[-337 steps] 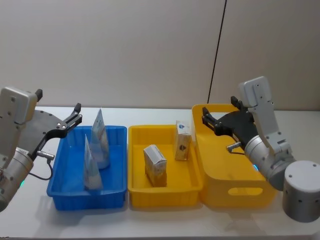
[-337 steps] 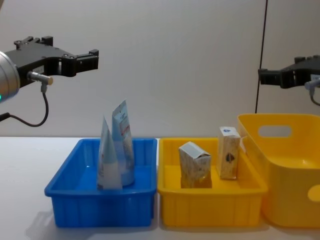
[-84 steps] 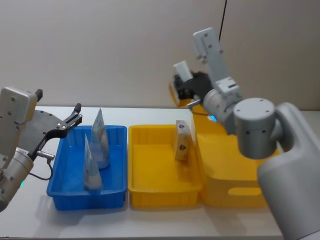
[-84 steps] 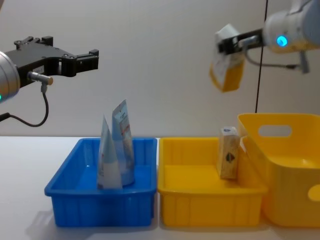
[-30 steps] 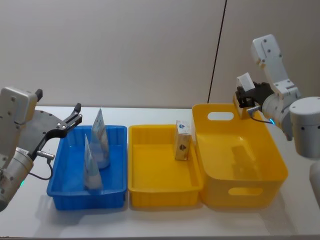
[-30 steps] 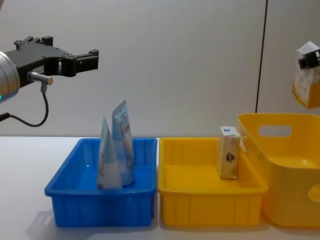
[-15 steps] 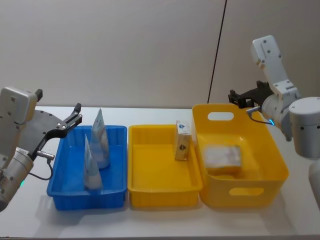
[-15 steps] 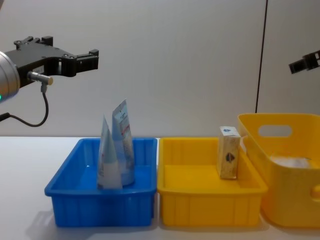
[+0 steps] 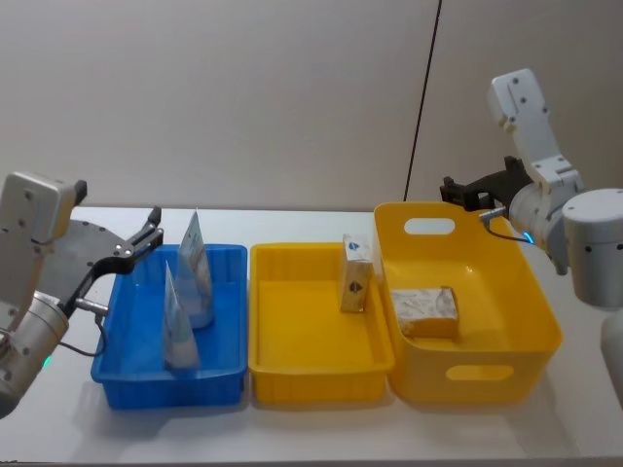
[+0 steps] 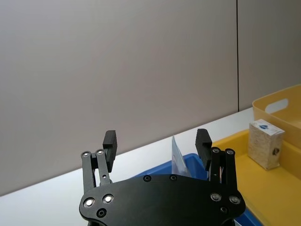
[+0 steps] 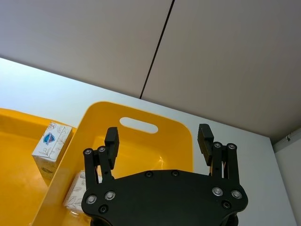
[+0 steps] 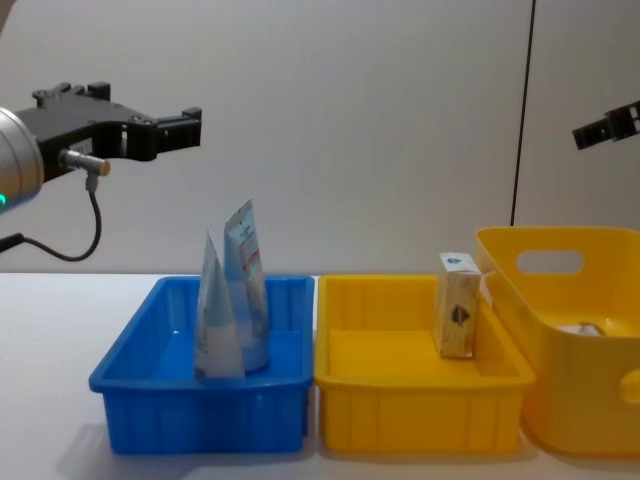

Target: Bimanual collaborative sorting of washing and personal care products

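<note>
My right gripper hangs released, its fingers spread wide and empty, above the far rim of the yellow tub; in its own wrist view the gap between the fingers looks down on the tub's handle slot; in the chest view it shows high at the right edge. A second ago it was clenched on a carton at this same spot; half a second ago that carton was a blur dropping inside the tub; now it lies at rest on its side on the tub's floor, towards the left wall, and my right wrist view catches it there too. The other carton stands upright at the far right corner of the yellow tray, where it stood before; eleven seconds ago two cartons were in that tray. The two tubes stand on their caps, crimped ends up, close together in the blue tray, unmoved. My left gripper is open and holds nothing, above the far left edge of the blue tray; it sits a touch lower than it did half a second ago; the chest view shows it high on the left. All three containers sit side by side on the desk.
</note>
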Controlling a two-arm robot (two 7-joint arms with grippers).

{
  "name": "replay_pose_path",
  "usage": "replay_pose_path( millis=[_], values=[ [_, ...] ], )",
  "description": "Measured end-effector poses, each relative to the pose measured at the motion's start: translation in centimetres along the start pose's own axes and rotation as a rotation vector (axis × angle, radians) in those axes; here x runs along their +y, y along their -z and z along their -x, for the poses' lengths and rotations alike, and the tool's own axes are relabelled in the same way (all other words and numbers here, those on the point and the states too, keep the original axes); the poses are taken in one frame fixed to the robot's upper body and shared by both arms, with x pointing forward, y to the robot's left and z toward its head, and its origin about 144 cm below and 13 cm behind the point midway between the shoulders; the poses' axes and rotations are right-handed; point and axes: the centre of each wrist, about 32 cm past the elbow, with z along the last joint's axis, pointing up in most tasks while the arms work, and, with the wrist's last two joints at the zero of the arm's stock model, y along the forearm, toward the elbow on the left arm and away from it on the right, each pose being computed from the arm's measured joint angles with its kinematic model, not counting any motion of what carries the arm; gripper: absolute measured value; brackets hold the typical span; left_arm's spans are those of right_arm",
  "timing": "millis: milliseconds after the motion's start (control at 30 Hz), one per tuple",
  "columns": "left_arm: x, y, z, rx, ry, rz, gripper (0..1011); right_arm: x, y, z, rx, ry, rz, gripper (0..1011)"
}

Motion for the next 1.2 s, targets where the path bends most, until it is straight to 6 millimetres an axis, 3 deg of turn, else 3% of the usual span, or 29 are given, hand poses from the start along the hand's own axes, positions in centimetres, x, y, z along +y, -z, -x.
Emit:
replay_pose_path(
  millis=[733, 1200],
  values=[
    [2.5, -2.2, 0.6, 0.148, 0.090, -0.183, 1001, 0.0, 0.0, 0.0, 0.000, 0.000, 0.001, 1004],
    [4.1, -2.3, 1.3, 0.152, 0.131, -0.255, 1001, 0.0, 0.0, 0.0, 0.000, 0.000, 0.001, 1004]
  ],
)
